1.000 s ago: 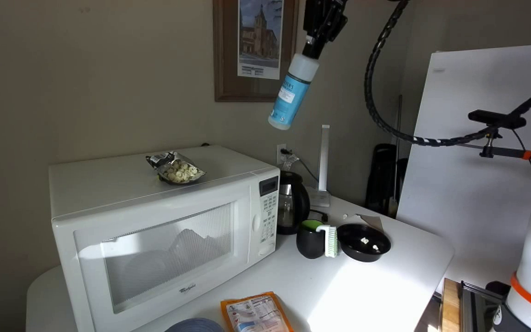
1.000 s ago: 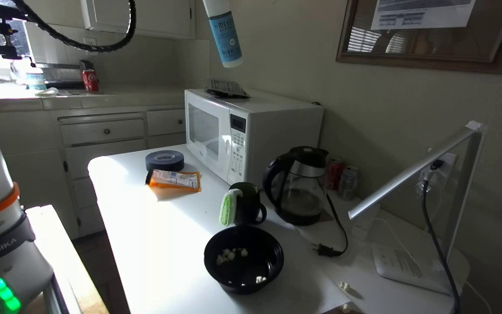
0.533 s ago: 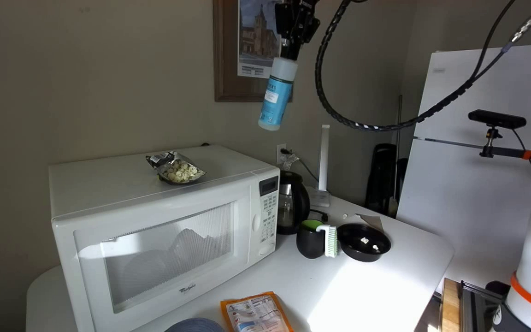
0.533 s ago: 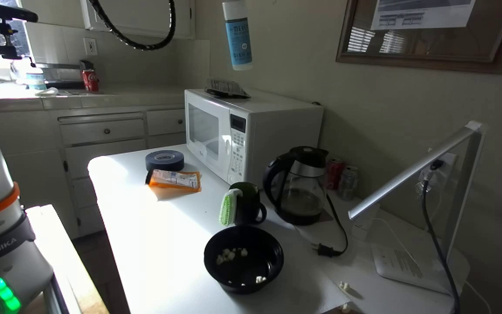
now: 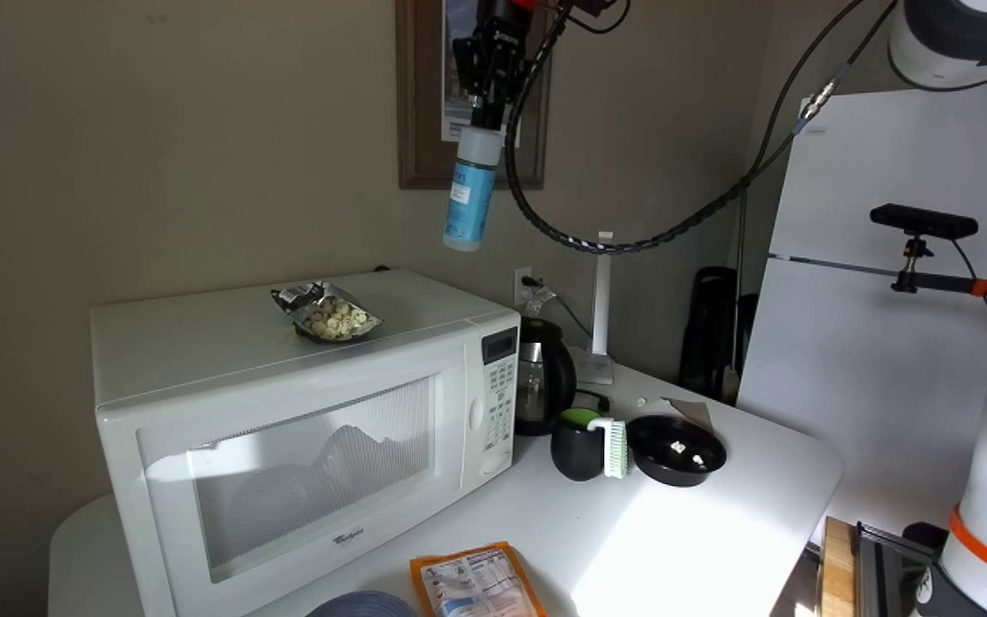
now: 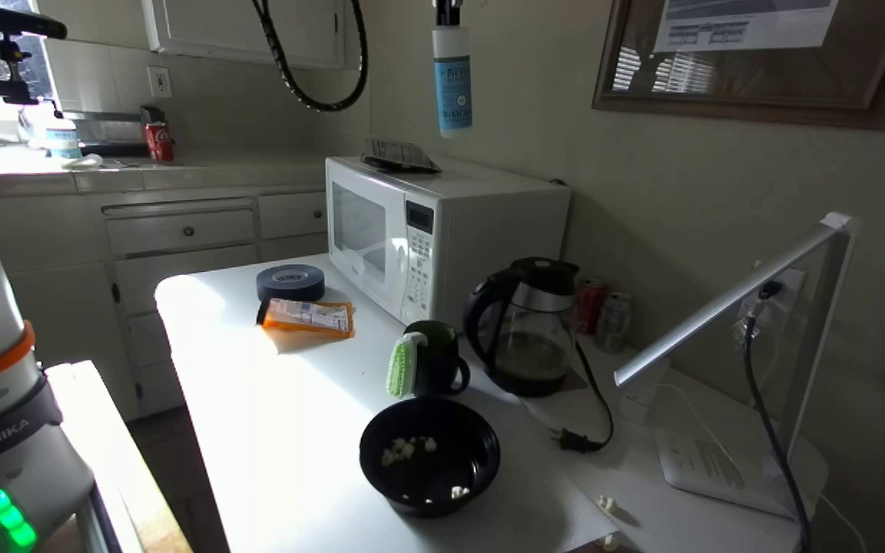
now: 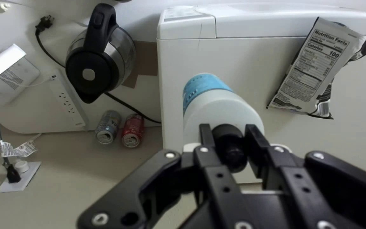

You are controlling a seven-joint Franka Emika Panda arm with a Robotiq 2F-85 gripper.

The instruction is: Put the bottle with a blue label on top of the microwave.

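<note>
Bottle (image 5: 469,193) shifted, nearly closed tool (image 7: 228,133) pinching its top (image 7: 230,146).

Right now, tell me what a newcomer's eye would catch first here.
Most likely the bottle, bright blue against the plain wall as it hangs in midair from the tool, higher than the microwave. Next, perhaps, the big white bulk of the microwave itself, with an open bag lying on top. After that, probably the glaring patch of light on the white table.
</note>
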